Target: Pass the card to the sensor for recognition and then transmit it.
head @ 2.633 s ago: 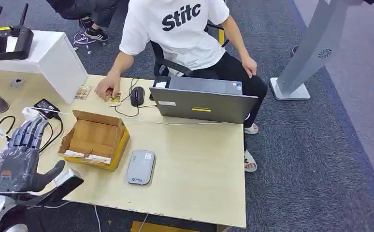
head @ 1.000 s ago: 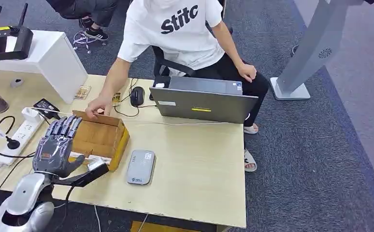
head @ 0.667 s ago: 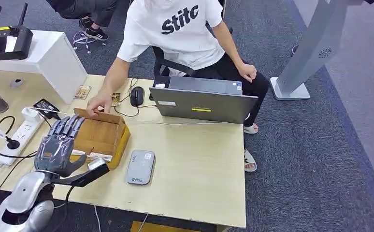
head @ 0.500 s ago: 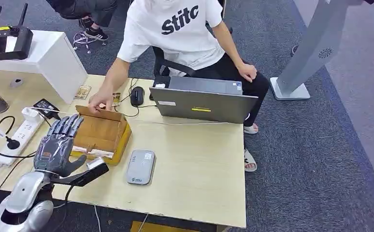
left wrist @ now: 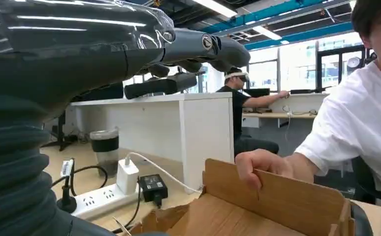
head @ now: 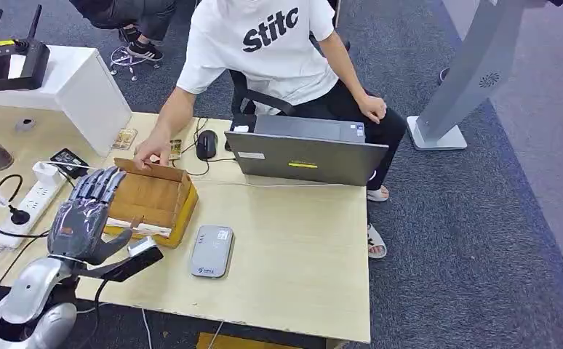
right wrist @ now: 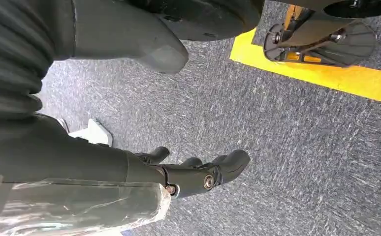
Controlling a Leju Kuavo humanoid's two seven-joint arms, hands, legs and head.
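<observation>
Left hand (head: 84, 218), fingers spread and holding nothing, hovers at the cardboard box (head: 153, 201) whose far flap a person's hand (head: 151, 153) steadies; reach should descend inside the box, where the card cannot be made out.

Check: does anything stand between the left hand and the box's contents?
Nothing visible does. The left hand hovers at the open cardboard box. A person's hand grips the box's far wall, apart from the robot's fingers.

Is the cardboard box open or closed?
Open. The cardboard box has its flaps up and its brown inside shows; a person's hand holds the far flap.
</observation>
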